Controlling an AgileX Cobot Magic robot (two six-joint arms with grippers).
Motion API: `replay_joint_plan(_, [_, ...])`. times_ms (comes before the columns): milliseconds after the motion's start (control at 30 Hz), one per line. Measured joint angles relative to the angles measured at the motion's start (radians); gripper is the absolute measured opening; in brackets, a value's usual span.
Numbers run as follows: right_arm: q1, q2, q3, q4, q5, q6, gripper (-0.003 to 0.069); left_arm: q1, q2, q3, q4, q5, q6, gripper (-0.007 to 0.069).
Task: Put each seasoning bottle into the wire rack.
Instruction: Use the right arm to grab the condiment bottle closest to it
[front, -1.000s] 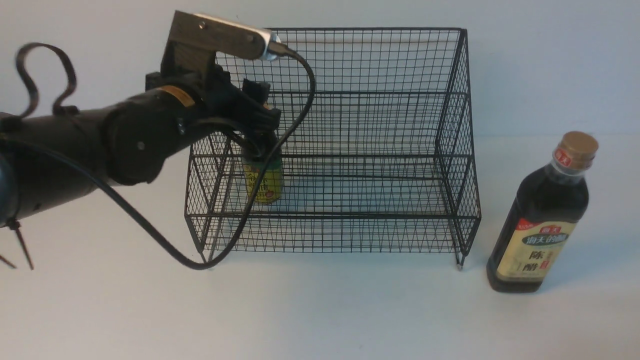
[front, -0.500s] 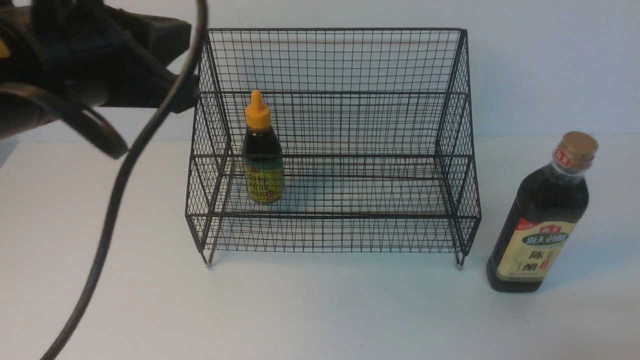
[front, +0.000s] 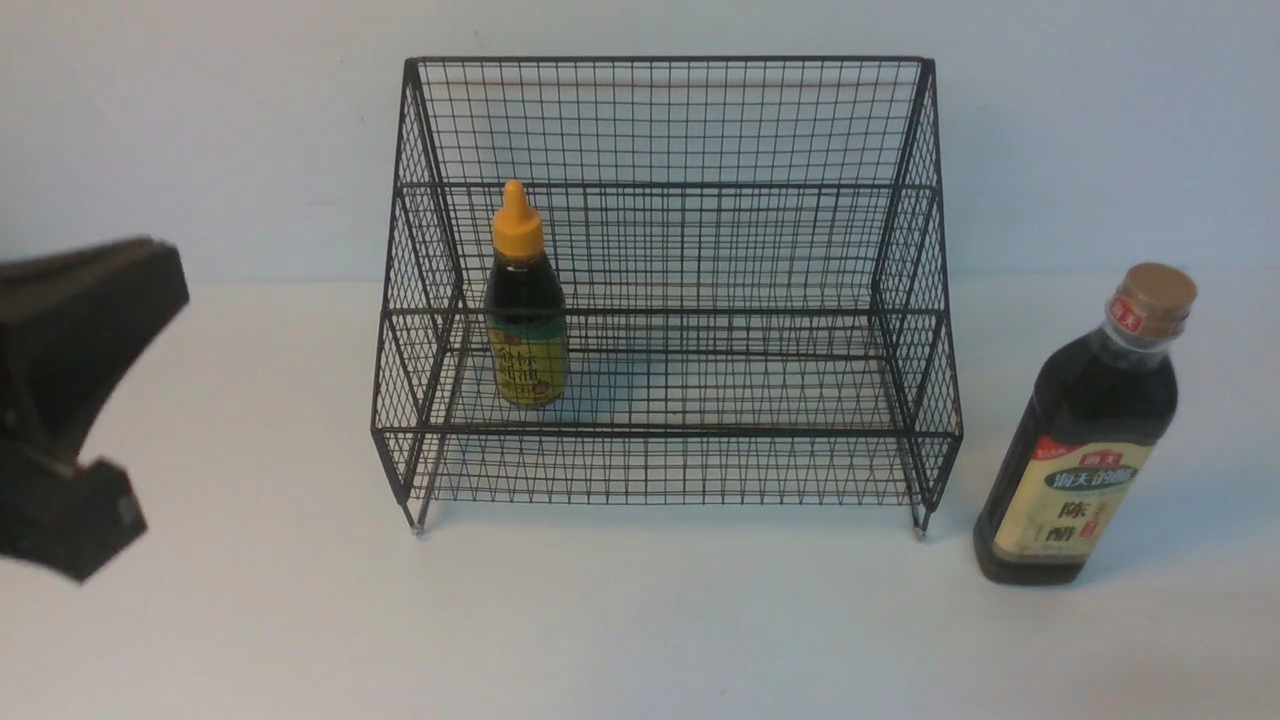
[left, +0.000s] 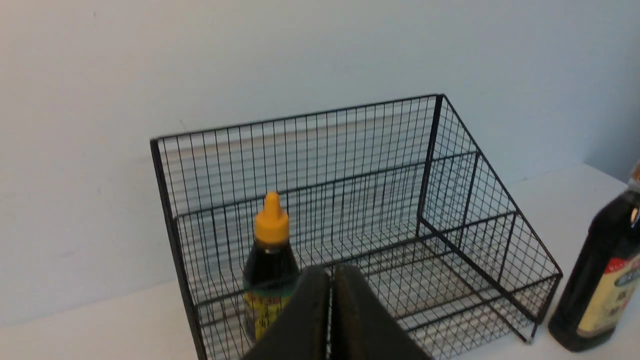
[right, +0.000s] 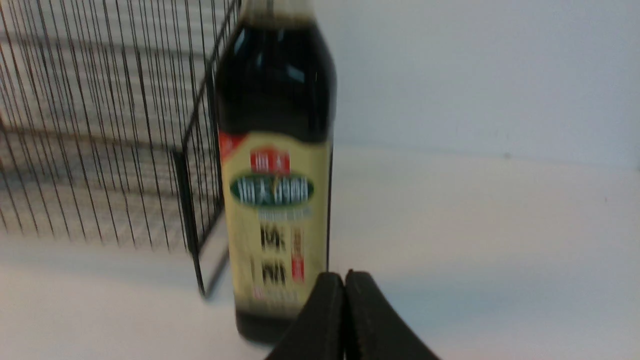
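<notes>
The small seasoning bottle (front: 527, 300) with an orange pointed cap and yellow-green label stands upright on the lower tier of the black wire rack (front: 660, 58), near its left side. Nothing holds it. In the left wrist view my left gripper (left: 331, 272) is shut and empty, back from the rack (left: 431, 150), with the small bottle (left: 270, 260) beyond its tips. The taller seasoning bottle (front: 1090, 430), tan cap and cream label, stands on the table right of the rack. My right gripper (right: 344, 275) is shut and empty just in front of that bottle (right: 275, 150).
A blurred dark part of my left arm (front: 70, 400) shows at the front view's left edge, well left of the rack. The white table (front: 640, 620) runs back to a pale wall. The rack's side mesh (right: 100, 125) stands close beside the tall bottle.
My left arm has let go of the small bottle, drawn back out of the rack to the left edge, and its jaws have shut. The small bottle stays standing in the rack.
</notes>
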Motion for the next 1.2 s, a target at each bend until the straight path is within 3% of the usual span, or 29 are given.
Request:
replay_joint_plan(67, [0.0, 0.0, 0.0, 0.12, -0.133, 0.064, -0.0015, 0.0, -0.044, 0.056, 0.001, 0.005, -0.028, -0.0005])
replay_joint_plan(233, [0.0, 0.0, 0.0, 0.347, -0.288, 0.166, -0.0015, 0.0, -0.107, 0.148, 0.01, 0.01, -0.059, -0.0005])
replay_joint_plan(500, [0.0, 0.0, 0.0, 0.434, -0.366, 0.13, -0.0015, 0.0, -0.113, 0.164, 0.033, 0.072, -0.063, -0.0005])
replay_joint_plan(633, [0.0, 0.004, -0.027, 0.329, -0.386, 0.083, -0.0015, 0.0, -0.113, 0.164, 0.034, 0.085, -0.063, -0.0005])
replay_joint_plan(767, [0.0, 0.153, -0.21, 0.076, -0.334, 0.072, -0.0015, 0.0, -0.113, 0.164, 0.034, 0.084, -0.063, -0.0005])
replay_joint_plan(900, [0.0, 0.39, -0.337, -0.089, -0.307, 0.072, -0.0014, 0.0, -0.113, 0.164, 0.034, 0.083, -0.063, -0.0005])
replay_joint_plan(1100, [0.0, 0.674, -0.436, -0.181, -0.298, 0.13, 0.001, 0.0, -0.113, 0.164, 0.034, 0.084, -0.063, -0.0005])
replay_joint_plan(1200, [0.009, 0.811, -0.485, -0.213, -0.303, 0.225, 0.0071, 0.0, -0.113, 0.164, 0.034, 0.091, -0.063, -0.0005])
